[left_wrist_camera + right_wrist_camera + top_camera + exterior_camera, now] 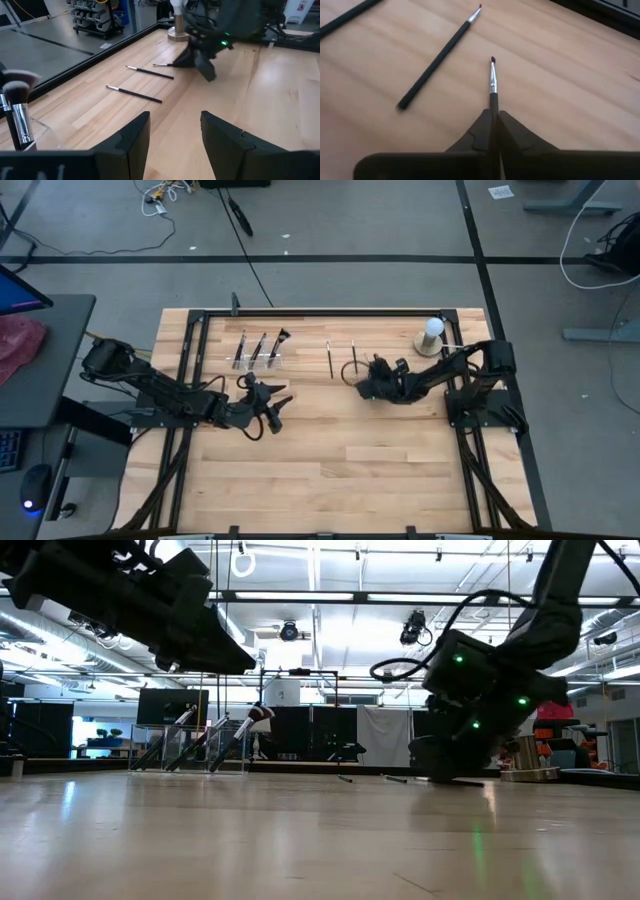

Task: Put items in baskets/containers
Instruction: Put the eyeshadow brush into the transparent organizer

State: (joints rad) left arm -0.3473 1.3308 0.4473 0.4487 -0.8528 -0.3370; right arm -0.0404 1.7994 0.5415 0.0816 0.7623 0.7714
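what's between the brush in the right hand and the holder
Two loose brushes lie on the table between the right hand, shut on a brush, and the holder. Lifted over them, nothing else visibly blocks.

Overhead camera looks straight down on the wooden table (pixel 330 450); a low camera sights level across its surface; each wrist camera peers close past its own fingers; all share the brushes (pixel 134 93) lying near the clear holder (pixel 258 360)
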